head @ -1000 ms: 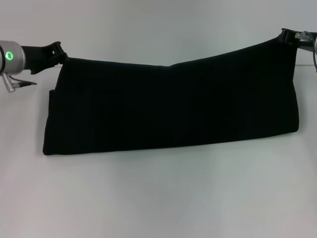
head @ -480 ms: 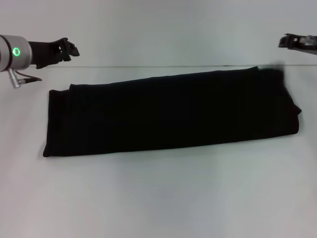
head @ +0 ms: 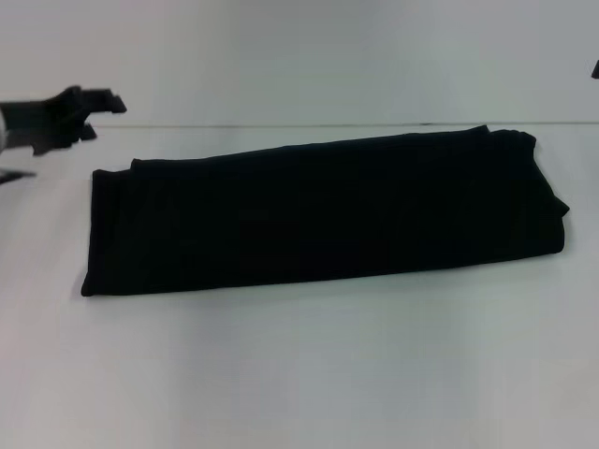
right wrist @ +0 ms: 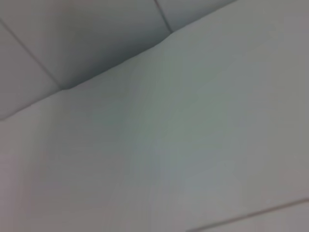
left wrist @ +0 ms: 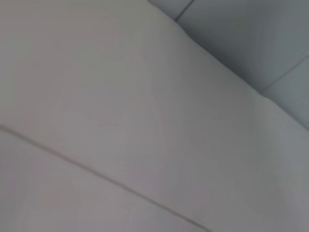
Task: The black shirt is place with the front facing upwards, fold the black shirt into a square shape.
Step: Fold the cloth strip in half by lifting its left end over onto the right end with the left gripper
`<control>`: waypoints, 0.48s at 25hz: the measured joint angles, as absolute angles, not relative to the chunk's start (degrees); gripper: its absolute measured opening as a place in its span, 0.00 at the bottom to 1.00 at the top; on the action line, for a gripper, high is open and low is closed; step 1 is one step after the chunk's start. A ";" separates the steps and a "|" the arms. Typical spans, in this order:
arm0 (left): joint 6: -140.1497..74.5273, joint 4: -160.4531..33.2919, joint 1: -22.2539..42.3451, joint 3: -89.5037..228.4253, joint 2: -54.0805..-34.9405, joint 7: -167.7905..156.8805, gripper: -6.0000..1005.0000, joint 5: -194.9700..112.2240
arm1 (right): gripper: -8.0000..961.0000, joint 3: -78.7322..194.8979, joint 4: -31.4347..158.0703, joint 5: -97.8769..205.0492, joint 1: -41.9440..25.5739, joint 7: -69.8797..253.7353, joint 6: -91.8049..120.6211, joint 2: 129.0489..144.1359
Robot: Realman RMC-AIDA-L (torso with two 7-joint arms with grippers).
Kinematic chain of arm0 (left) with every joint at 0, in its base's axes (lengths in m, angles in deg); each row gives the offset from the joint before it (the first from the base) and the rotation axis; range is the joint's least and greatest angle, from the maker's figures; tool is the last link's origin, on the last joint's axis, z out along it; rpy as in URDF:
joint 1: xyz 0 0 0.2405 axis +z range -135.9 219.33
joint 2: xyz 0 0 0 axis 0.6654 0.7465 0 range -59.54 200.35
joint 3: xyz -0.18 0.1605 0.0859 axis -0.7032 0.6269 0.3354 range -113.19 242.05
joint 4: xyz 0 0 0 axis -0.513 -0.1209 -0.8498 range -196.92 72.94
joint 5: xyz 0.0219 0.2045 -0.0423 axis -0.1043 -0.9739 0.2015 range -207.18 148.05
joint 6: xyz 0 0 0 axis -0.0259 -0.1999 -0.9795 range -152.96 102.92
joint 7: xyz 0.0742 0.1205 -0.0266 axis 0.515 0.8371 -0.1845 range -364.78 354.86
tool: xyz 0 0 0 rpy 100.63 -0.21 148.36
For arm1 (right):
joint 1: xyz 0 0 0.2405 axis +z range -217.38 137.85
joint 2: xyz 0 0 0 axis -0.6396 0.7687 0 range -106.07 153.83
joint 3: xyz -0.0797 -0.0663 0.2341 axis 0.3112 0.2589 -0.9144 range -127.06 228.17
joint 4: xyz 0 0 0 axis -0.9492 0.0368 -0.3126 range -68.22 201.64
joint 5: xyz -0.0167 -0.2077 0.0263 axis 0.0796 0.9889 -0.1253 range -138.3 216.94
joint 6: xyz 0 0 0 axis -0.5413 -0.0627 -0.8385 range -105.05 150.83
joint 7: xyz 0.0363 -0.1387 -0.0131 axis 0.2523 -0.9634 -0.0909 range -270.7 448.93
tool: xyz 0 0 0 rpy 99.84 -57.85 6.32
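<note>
1. The left gripper hangs above the table beyond the shirt's left end, holding nothing; whether it is open I cannot tell.
2. The black shirt lies as a long folded band; its uneven far edge could skew the next fold.
3. The right gripper barely shows at the edge.

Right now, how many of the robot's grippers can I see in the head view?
2. The left gripper hovers off the black shirt, at its far left corner. The right gripper barely shows at the right edge.
</note>
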State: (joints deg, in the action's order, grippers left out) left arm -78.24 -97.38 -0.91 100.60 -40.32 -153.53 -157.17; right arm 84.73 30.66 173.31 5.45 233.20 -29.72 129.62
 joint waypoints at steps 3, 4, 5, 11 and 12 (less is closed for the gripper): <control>-84.65 -98.33 3.26 100.54 -40.53 -151.49 0.61 -150.20 | 0.57 82.86 28.41 168.96 1.66 232.01 -38.88 130.02; -87.17 -98.27 5.08 100.56 -40.57 -150.65 0.63 -147.35 | 0.60 82.52 28.68 166.29 0.20 230.86 -41.50 130.11; -88.55 -98.11 6.03 100.45 -40.56 -150.34 0.64 -145.87 | 0.62 82.09 29.23 163.76 -1.34 229.53 -43.79 130.22; -101.96 -96.07 12.00 94.71 -41.07 -148.94 0.66 -139.80 | 0.64 76.91 36.62 147.61 -9.60 218.56 -56.60 131.42; -103.42 -95.62 12.64 93.55 -41.19 -148.94 0.66 -139.78 | 0.64 76.24 37.49 145.83 -10.57 217.33 -58.38 131.48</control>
